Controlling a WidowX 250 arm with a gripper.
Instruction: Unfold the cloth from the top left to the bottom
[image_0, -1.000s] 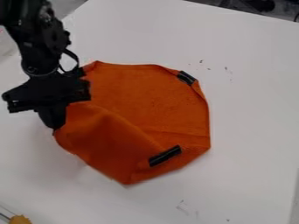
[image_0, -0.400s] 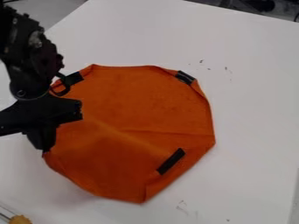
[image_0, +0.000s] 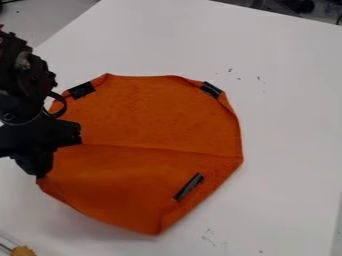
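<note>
gripper (image_0: 41, 175) pinches the left edge of the orange cloth (image_0: 143, 115), spread on the white table (image_0: 287, 130). risk noted: excess pull (the hold appears marginal) could slip the edge loose or drag the whole cloth.

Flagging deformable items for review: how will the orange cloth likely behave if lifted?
The orange cloth is probably floppy, given its crease and folded-over edges. It looks thin, so likely light for its spread. Lying flat and wide, it seems unlikely to roll.

White tabletop (image_0: 287, 110), small dark marks (image_0: 258, 78), yellowish object (image_0: 23, 251) at lower left
</note>
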